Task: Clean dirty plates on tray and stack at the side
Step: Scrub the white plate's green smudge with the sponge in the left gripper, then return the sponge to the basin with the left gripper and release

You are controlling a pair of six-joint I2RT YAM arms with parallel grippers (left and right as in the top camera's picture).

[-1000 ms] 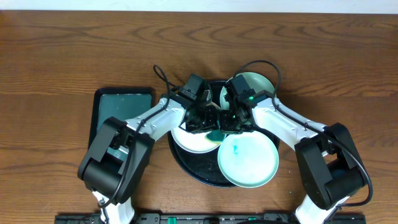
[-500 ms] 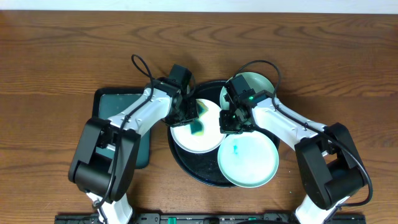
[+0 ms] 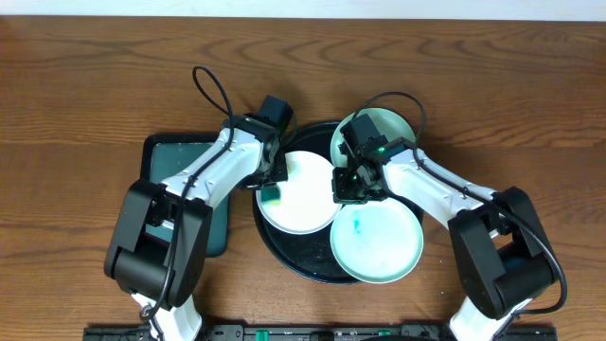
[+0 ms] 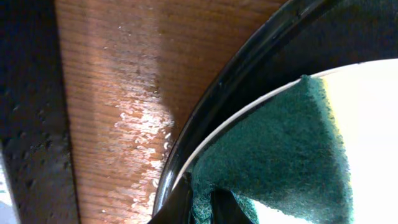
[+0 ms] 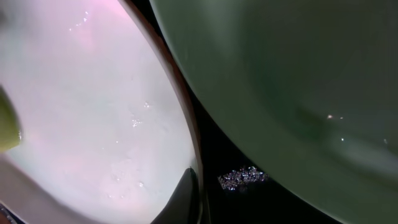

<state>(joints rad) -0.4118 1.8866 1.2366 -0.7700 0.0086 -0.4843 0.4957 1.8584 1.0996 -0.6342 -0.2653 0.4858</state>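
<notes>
While the left gripper pinches a dark green sponge between its fingers, the sponge lies on the left edge of the white plate, just inside the rim of the round black tray at the middle of the overhead frame. The right gripper sits at that plate's right edge; its wrist view shows one finger against the rim, but whether it clamps the plate cannot be told. A mint plate with a small teal smear lies at the tray's lower right, overhanging the rim, and another mint plate sits at the upper right. A dark green rectangular tray rests on the wooden counter to the left.
</notes>
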